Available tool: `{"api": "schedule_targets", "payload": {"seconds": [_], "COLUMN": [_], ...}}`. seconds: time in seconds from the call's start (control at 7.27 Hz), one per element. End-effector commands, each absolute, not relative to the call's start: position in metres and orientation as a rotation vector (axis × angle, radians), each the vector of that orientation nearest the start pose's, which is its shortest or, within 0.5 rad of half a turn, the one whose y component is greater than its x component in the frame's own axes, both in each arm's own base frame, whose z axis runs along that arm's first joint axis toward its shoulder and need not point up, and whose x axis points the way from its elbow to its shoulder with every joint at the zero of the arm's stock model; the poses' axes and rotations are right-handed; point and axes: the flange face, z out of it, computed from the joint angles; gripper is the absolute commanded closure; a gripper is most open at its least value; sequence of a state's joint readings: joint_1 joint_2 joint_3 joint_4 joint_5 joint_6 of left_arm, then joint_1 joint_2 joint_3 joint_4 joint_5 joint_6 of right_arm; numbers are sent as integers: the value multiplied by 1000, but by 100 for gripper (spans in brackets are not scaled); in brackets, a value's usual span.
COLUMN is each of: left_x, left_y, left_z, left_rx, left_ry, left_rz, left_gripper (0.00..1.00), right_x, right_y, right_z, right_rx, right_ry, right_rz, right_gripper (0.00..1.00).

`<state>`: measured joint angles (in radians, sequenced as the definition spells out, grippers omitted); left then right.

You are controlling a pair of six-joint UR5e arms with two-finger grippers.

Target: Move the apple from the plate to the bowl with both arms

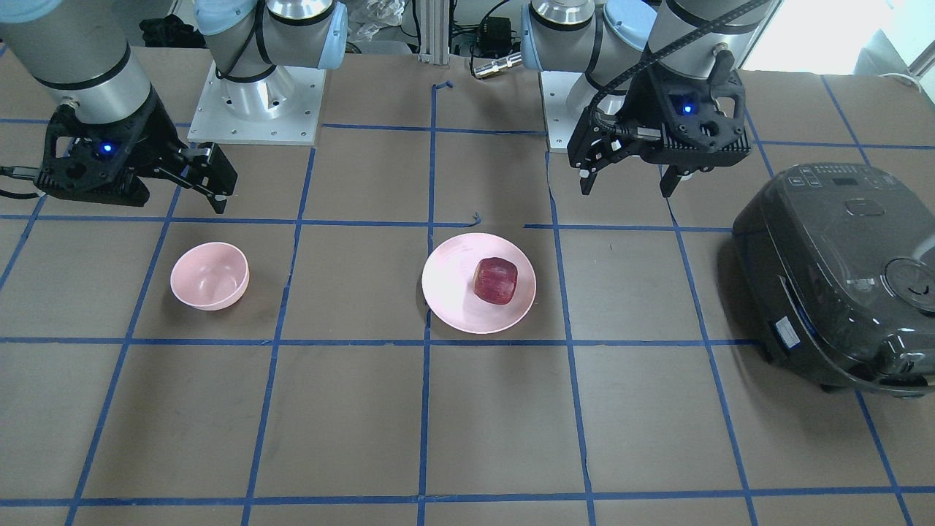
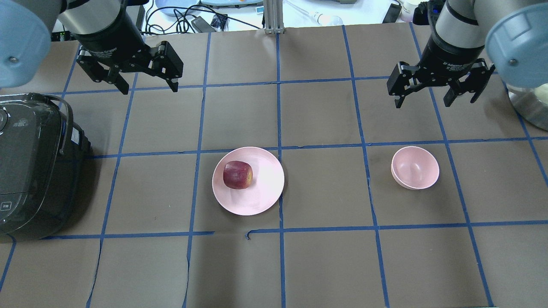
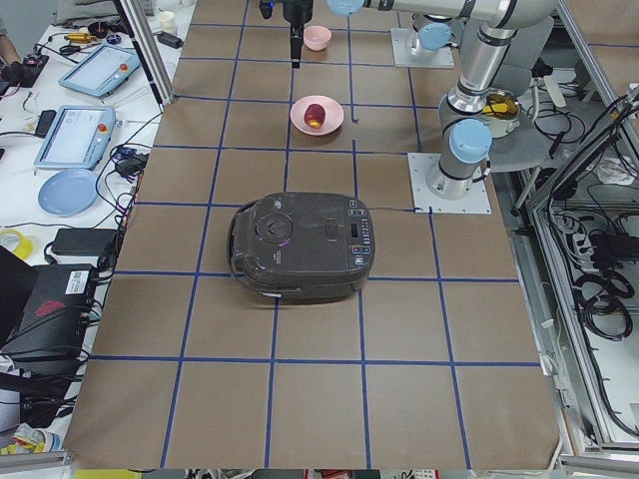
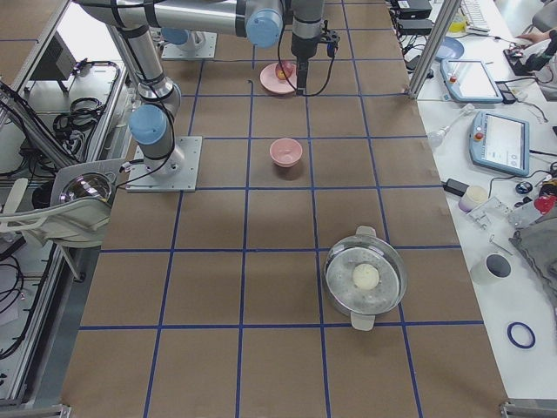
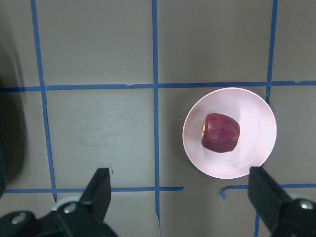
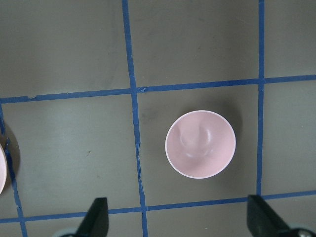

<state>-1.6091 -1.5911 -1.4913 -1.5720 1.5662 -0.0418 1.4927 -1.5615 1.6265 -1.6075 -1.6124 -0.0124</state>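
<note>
Pickup pending: dark-red apple (image 2: 237, 175) sits on wide pale-pink plate (image 2: 266, 190). Black left gripper (image 2: 150, 89) & right gripper (image 2: 423, 104): jaws spread, empty; nxt, left must straddle apple

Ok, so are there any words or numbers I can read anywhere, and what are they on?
"Adaptive Gripper": tiny white print on the black collar above the left pincer, barely readable.
"Adaptive Gripper": the same print above the right pincer; blurred at its start.
Rice cooker: button labels and side sticker are too blurred to read.
Apple, plate, bowl: no writing.
</note>
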Motion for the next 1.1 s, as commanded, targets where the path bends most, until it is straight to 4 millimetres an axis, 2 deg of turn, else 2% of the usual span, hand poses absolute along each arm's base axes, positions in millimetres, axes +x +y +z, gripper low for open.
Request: {"api": "schedule_targets", "payload": {"seconds": [0.0, 0.28, 0.41, 0.55, 0.69, 0.83, 0.96], "left_x": [-155, -186, -202, -222, -244, -250, -248], "left_y": [-505, -509, -516, -515, -506, -500, -488], "left_z": [509, 486, 464, 439, 412, 379, 347], "left_rx": [-7, 55, 15, 31, 50, 24, 48], "left_ry": [3149, 3144, 3145, 3142, 3140, 3142, 3133], "left_rz": [-65, -29, -28, -27, -40, -37, 34], "left_gripper": [0, 0, 0, 0, 0, 0, 0], "right_x": [90, 90, 85, 74, 57, 37, 15], "right_y": [-501, -501, -502, -503, -506, -511, -517], "right_z": [459, 459, 457, 456, 455, 447, 441], "right_rx": [104, 106, 101, 152, 195, 236, 183], "right_ry": [3178, 3179, 3190, 3173, 3168, 3160, 3157], "right_rz": [52, 49, 56, 62, 68, 98, 109], "right_gripper": [0, 0, 0, 0, 0, 0, 0]}}
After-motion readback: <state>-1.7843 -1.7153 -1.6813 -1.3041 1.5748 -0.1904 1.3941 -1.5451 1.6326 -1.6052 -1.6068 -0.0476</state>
